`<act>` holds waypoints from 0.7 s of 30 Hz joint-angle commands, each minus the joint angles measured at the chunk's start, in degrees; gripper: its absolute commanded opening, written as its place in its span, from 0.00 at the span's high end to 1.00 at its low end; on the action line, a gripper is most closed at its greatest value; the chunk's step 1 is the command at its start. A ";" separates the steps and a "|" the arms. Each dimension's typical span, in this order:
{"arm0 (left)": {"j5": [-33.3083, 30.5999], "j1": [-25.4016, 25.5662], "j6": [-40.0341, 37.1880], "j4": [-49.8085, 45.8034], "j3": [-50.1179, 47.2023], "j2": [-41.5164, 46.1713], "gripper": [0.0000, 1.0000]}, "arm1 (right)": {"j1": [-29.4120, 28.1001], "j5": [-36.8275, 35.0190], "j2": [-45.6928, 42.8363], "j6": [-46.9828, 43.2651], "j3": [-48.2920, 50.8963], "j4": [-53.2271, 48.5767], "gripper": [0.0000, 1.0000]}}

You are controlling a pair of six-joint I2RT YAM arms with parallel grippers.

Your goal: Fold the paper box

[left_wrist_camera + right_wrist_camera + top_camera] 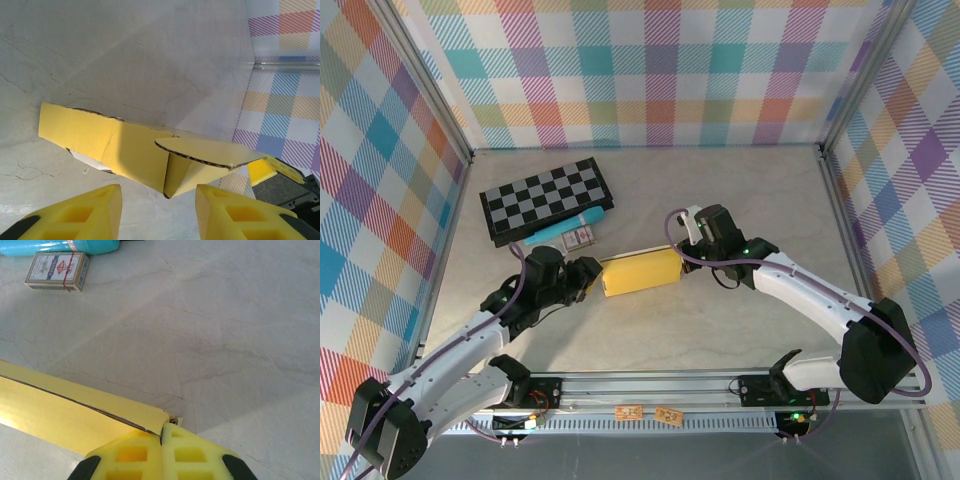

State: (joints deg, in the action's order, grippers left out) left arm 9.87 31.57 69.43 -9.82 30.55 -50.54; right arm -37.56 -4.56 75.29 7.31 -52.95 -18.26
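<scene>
Well, paper box [640, 272] lay between both grippers. Right gripper [162, 437] clenched on its corner edge; left gripper [159, 195] gaped before loose flap. Looked light, thin, easily creased; best pinched along flap edges.

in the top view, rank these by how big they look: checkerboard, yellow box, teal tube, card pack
1. checkerboard
2. yellow box
3. teal tube
4. card pack
The last two are close; the tube looks longer, the pack wider.
</scene>
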 commanded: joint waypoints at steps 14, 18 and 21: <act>-0.86 -0.11 -1.40 2.20 -1.61 -4.92 0.62 | -0.32 -0.22 0.92 1.44 0.65 -5.57 1.00; -2.22 -0.11 -0.93 -1.28 -3.73 -3.08 0.69 | -0.31 -0.24 0.83 1.39 0.74 -5.65 1.00; -1.81 -0.11 -0.49 -0.32 -5.13 -3.91 0.71 | -0.36 -0.17 0.83 1.42 0.99 -5.56 1.00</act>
State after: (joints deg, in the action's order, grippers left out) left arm 9.19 31.64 68.86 -4.40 28.32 -53.21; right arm -37.58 -4.95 75.29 8.05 -52.95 -18.26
